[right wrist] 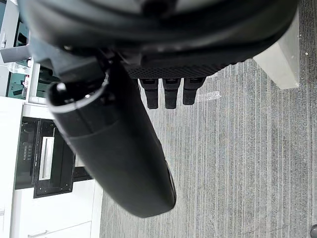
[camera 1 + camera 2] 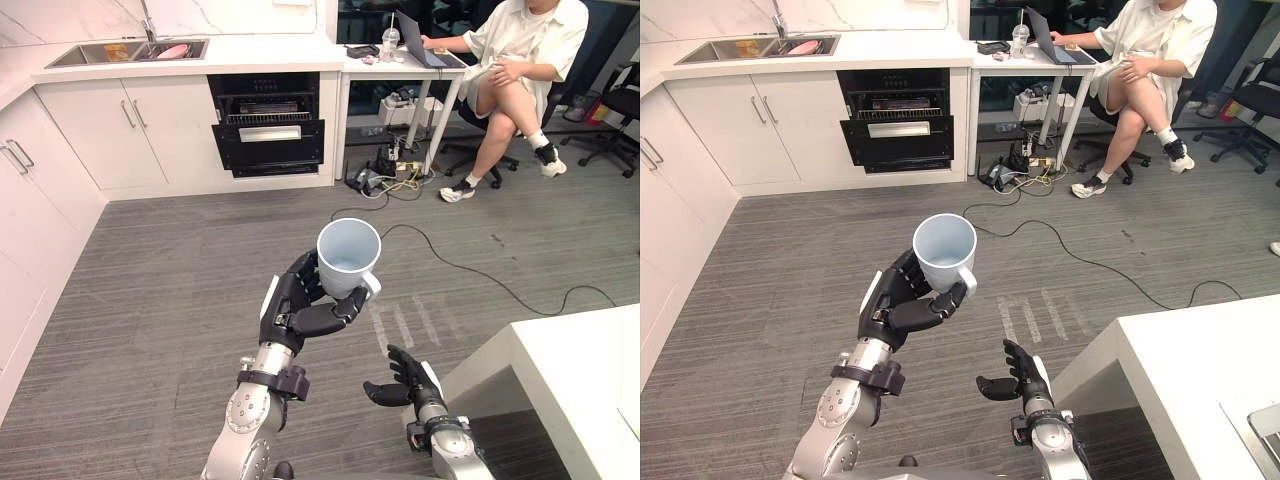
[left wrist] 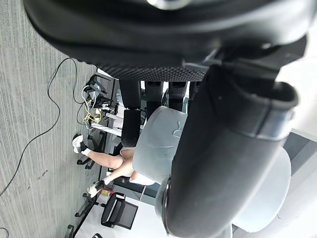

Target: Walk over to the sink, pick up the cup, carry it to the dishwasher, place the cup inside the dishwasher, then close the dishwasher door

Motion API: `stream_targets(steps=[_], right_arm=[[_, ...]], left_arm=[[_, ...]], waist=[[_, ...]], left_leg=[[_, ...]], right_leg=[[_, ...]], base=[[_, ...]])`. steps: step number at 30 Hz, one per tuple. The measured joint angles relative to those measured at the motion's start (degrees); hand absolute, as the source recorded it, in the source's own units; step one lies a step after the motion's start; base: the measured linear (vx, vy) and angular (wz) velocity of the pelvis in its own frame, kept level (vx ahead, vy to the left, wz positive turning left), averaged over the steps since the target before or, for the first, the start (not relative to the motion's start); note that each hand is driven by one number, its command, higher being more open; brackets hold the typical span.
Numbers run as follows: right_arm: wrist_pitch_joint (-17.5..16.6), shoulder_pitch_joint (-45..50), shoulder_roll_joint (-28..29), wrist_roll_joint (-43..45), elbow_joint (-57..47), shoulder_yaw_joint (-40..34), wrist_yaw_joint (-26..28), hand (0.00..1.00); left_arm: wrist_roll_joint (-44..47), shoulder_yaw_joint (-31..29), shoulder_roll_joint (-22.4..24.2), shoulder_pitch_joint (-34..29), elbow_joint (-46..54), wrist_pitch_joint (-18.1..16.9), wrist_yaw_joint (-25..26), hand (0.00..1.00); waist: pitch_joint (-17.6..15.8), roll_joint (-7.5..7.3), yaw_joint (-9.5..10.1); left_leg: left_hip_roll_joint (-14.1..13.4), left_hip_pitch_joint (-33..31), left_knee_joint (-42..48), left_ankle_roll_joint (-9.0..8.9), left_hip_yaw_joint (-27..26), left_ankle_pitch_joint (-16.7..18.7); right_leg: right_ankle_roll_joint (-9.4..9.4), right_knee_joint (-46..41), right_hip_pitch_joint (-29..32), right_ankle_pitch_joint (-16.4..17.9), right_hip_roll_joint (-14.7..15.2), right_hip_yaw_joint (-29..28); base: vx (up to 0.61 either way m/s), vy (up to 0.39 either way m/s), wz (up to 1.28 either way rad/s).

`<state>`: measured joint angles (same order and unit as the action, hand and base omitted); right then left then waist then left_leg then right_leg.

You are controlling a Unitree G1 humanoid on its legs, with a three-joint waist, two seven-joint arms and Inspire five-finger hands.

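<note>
Cup (image 2: pixel 348 255): pale blue, raised pattern. Left hand (image 2: pixel 300 305) and right hand (image 2: pixel 405 385): black. Floor (image 2: pixel 180 280): grey, fine wood-grain streaks. Cabinets (image 2: pixel 130 130): white, silver handles. Dishwasher (image 2: pixel 268 125): black, pale silver strip across the front. Wall (image 2: pixel 70 15): white marble, grey veins. Sink (image 2: pixel 125 52): steel grey, pink item (image 2: pixel 172 51) inside. Table (image 2: pixel 590 380): white. Person (image 2: pixel 520 60): white shirt, white socks.
</note>
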<state>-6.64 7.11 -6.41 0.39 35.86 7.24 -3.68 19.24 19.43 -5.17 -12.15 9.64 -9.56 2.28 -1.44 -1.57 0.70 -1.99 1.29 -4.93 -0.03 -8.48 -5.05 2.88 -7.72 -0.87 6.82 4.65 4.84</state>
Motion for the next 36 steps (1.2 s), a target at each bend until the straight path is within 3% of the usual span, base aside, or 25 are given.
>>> stream_targets(steps=[3, 11, 16, 18, 21, 25, 26, 29, 31, 32, 33, 34, 35, 36], right_arm=[[-0.05, 0.55, -0.03, 0.21, 2.25, -1.79, -0.24, 0.9], [1.3, 2.84, 0.06, 2.97, 5.92, -5.93, -1.4, 0.9], [1.46, 1.88, 1.41, 2.93, 3.14, -6.03, -1.5, 0.9], [1.26, 0.99, 1.53, 2.89, 1.69, -6.06, -1.77, 0.9], [0.99, -0.26, 1.73, 2.91, 0.55, -6.92, -2.17, 0.9], [0.95, -0.59, 1.71, 2.92, -4.77, -8.56, -4.3, 0.9], [0.95, -1.48, 1.7, 2.92, -5.62, -8.93, -4.96, 0.9], [0.6, -3.43, 2.19, 2.94, -9.57, -9.05, -5.62, 0.9], [-0.09, -4.17, 2.91, 2.88, -11.56, -9.09, -5.68, 0.9], [-0.34, -4.23, 3.51, 2.79, -12.67, -9.1, -5.7, 0.9], [-0.36, -4.22, 3.56, 2.75, -12.97, -9.1, -5.72, 0.9], [-0.41, -4.31, 3.34, 2.68, -13.64, -9.05, -5.72, 0.9], [-0.4, -4.23, 3.6, 2.67, -13.78, -9.04, -5.72, 0.9], [-0.34, -4.18, 4.17, 2.66, -13.78, -9.01, -5.77, 0.9]], left_arm=[[0.03, -0.51, 0.19, 0.85, -2.1, 0.01, -0.05, 0.3], [0.12, -3.46, 1.15, 0.44, -10.34, 1.77, 0.44, 0.3], [0.4, -5.54, 1.09, -0.28, -10.22, 1.76, 0.62, 0.3], [0.43, -5.67, 1.49, -0.2, -9.72, 1.72, 1.19, 0.3], [0.57, -5.97, 1.73, -0.47, -8.85, 1.72, 1.49, 0.3], [1.05, -8.59, 3.82, -2.04, -6.84, 1.65, 1.64, 0.3], [1.09, -9.36, 4.34, -2.36, -6.8, 1.6, 1.77, 0.3], [1.17, -10.6, 4.03, -3.19, -6.51, 1.58, 2.53, 0.3], [1.62, -10.5, 4.11, -3.78, -5.06, 1.58, 2.63, 0.3], [1.61, -10.09, 4.0, -3.87, -4.05, 1.56, 2.62, 0.3], [1.61, -9.88, 3.99, -3.88, -3.75, 1.56, 2.62, 0.3], [1.58, -8.89, 4.53, -3.53, -3.44, 1.46, 2.59, 0.3], [1.57, -8.13, 4.44, -3.23, -3.1, 1.46, 2.53, 0.3], [1.51, -7.35, 3.94, -2.52, -2.73, 1.47, 2.39, 0.3]], waist=[[0.11, 0.22, -2.09], [-0.37, 1.7, -3.16], [-0.58, 1.86, -1.83], [-1.19, 2.06, -0.31], [-3.35, 2.2, 0.75], [-4.94, 3.1, 1.12], [-5.05, 3.15, 1.3], [-5.16, 2.98, 1.77], [-5.66, 2.17, 1.65], [-5.92, 1.31, 1.55], [-5.96, 1.12, 1.39], [-6.17, 0.91, 0.89], [-6.28, 0.81, 0.38], [-6.73, 0.21, -0.41]], left_leg=[[-0.25, -0.79, 0.05, -0.07, 0.35, -0.13], [0.15, -2.76, -0.02, -0.25, 3.04, -0.6], [0.24, -3.59, -0.03, -0.67, 7.43, -1.7], [0.67, -5.6, 0.6, -0.84, 10.36, -2.55], [0.94, -7.83, 3.46, -0.46, 11.55, -0.52], [-4.57, -13.56, 12.37, 0.89, -5.57, 2.79], [-5.26, -13.89, 13.77, 0.85, -7.96, 2.8], [-3.77, -14.61, 16.42, 0.96, -8.01, 5.07], [-2.29, -14.99, 19.52, 1.46, -8.0, 7.79], [-0.84, -15.03, 21.78, 2.04, -7.89, 9.91], [-0.5, -15.06, 22.38, 2.25, -7.75, 10.56], [0.63, -15.56, 24.88, 2.71, -6.47, 12.66], [1.6, -15.35, 26.07, 3.04, -5.52, 13.51], [2.94, -13.83, 26.55, 3.88, -3.0, 14.64]], right_leg=[[-0.11, 2.54, -0.08, -1.29, -0.21, 0.61], [-0.13, 4.74, -0.89, -2.06, -0.49, 3.55], [-0.46, 5.1, -2.43, -1.54, -0.51, 8.07], [-0.59, 3.23, -1.88, -0.33, -0.25, 11.16], [-0.49, 1.1, -1.52, 0.92, 0.27, 13.45], [-0.02, 0.42, -1.76, 1.33, 1.26, 19.54], [0.5, -0.47, -1.71, 1.97, 1.51, 20.23], [1.95, -2.23, -1.66, 3.42, 3.84, 20.43], [3.0, -6.31, -1.17, 6.57, 7.01, 20.69], [4.43, -9.85, -1.19, 8.47, 9.54, 21.16], [4.8, -11.42, -1.23, 8.85, 10.15, 21.24], [4.66, -19.5, 1.23, 9.35, 12.59, 19.76], [3.5, -25.45, 3.3, 8.64, 13.82, 17.66], [0.25, -36.12, 7.65, 4.43, 14.4, 10.71]], base=[[-0.01, -0.008, -0.02], [0.02, -0.011, 0.18], [-0.02, -0.033, 0.48], [-0.1, -0.024, 0.67], [-0.13, -0.01, 0.59], [-0.05, 0.013, 0.73], [0.06, 0.044, 0.4], [0.09, 0.094, 0.12], [0.12, 0.188, 0.21], [0.17, 0.203, 0.27], [0.18, 0.139, 0.42], [0.17, 0.123, 0.49], [0.3, 0.236, 0.81], [0.29, 0.203, 0.77]])
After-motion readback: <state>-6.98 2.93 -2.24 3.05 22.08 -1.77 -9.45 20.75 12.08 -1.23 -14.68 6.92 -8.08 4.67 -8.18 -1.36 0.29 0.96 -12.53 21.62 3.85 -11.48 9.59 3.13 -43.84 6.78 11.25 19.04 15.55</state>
